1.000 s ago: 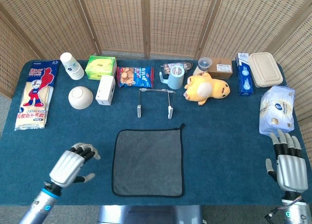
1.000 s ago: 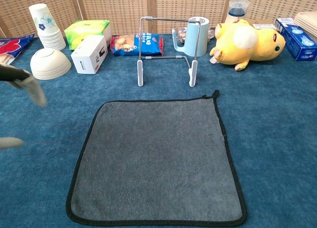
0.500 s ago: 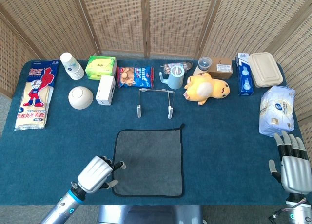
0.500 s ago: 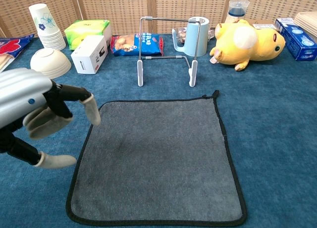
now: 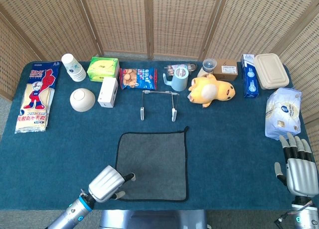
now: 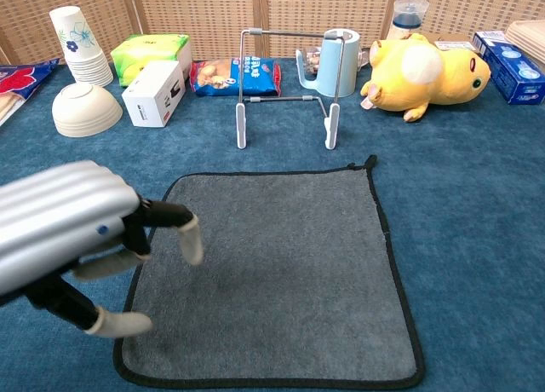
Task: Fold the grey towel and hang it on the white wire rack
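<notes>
The grey towel lies flat and unfolded on the blue tablecloth, black-edged, with a small loop at its far right corner. Behind it stands the white wire rack, bare. My left hand hovers at the towel's near left corner, fingers apart and reaching over the edge, holding nothing. Near the table's right front corner is my right hand, its fingers straight and apart; the chest view does not show it.
Along the back stand paper cups, a green box, a white box, a bowl, a snack bag, a blue mug and a yellow plush toy. A tissue pack lies far right.
My left hand has moved right and toward the front edge, from beside the towel to its near left corner. The right hand has barely shifted. The towel has not moved.
</notes>
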You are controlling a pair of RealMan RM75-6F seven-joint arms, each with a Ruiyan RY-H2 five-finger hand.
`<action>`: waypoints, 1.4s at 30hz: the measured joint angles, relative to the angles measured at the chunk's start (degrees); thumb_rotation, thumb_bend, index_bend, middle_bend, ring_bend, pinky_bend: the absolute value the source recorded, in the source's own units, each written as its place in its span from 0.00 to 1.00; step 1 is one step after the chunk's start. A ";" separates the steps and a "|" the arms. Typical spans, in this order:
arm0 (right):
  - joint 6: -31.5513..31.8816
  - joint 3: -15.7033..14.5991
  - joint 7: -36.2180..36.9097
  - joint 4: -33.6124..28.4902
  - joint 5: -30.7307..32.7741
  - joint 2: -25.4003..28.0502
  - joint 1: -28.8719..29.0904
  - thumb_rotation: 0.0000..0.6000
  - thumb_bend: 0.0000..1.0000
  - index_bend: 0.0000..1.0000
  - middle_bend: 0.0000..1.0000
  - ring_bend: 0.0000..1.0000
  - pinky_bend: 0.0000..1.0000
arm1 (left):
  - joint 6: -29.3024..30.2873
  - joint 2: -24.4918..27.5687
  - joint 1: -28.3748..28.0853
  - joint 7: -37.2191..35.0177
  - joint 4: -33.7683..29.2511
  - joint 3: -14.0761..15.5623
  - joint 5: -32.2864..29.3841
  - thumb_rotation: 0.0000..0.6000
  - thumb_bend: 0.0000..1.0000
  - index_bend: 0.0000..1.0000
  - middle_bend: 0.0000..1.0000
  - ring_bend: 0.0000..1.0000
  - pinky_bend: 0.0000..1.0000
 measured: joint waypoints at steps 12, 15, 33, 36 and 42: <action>-0.04 -0.08 1.19 0.44 0.21 0.35 -0.29 1.00 0.39 0.09 0.03 0.00 0.00 | -1.34 -5.81 -0.66 1.43 1.94 1.05 -1.27 1.00 0.10 0.40 1.00 1.00 1.00; -0.22 -0.02 1.59 0.66 0.37 0.39 -0.26 1.00 0.39 0.09 0.03 0.00 0.00 | -1.32 -7.52 -0.44 1.97 2.67 1.28 -1.80 1.00 0.10 0.41 1.00 1.00 1.00; -0.82 0.49 5.18 2.71 1.65 1.13 -0.48 1.00 0.39 0.09 0.03 0.00 0.00 | -5.01 -17.08 -2.49 4.92 8.04 0.38 -5.16 1.00 0.10 0.41 1.00 1.00 1.00; -0.67 0.47 5.69 2.99 1.78 1.33 -0.72 1.00 0.39 0.09 0.03 0.00 0.00 | -5.38 -18.23 -2.85 4.72 8.98 0.37 -5.57 1.00 0.10 0.41 1.00 1.00 1.00; -0.63 0.45 6.44 3.36 2.07 1.57 -1.02 1.00 0.39 0.09 0.03 0.00 0.00 | -5.42 -20.55 -3.30 4.29 11.63 0.49 -5.92 1.00 0.10 0.41 1.00 1.00 1.00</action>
